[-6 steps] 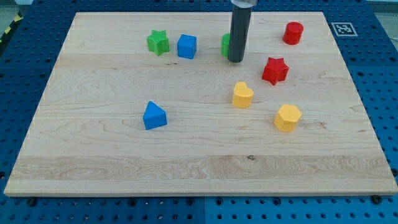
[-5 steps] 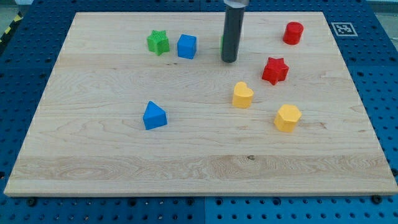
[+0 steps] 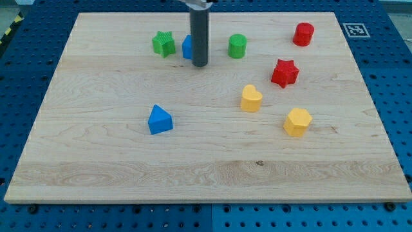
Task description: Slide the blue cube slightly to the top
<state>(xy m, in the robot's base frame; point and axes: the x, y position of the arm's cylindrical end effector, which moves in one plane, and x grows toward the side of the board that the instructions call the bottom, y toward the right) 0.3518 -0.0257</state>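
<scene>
Blue pegboard surrounds a pale wooden board (image 3: 129, 167) that fills most of the frame, with a black-and-white marker tag (image 3: 355, 29) at its upper right corner. Eight blocks lie on the wood: two blue, two green, two red and two yellow.

The blue pair is the blue cube (image 3: 187, 46) in the upper middle-left and a blue wedge-like block (image 3: 159, 120) left of centre. The green pair is a green star (image 3: 163, 43) at upper left, just beside the cube on its left, and a green cylinder (image 3: 237, 46) in the upper middle. The red pair is a red cylinder (image 3: 304, 33) at upper right and a red star (image 3: 284, 73) below it. The yellow pair is a yellow heart-shaped block (image 3: 251, 98) right of centre and a yellow hexagonal block (image 3: 297, 122) lower and further right.

There is no claw; the arm ends in a plain dark rod that holds nothing. The rod comes down from the frame's top edge and covers the cube's right part. My tip (image 3: 199, 64) sits at the cube's lower right edge, between the cube and the green cylinder; whether it touches the cube I cannot tell.
</scene>
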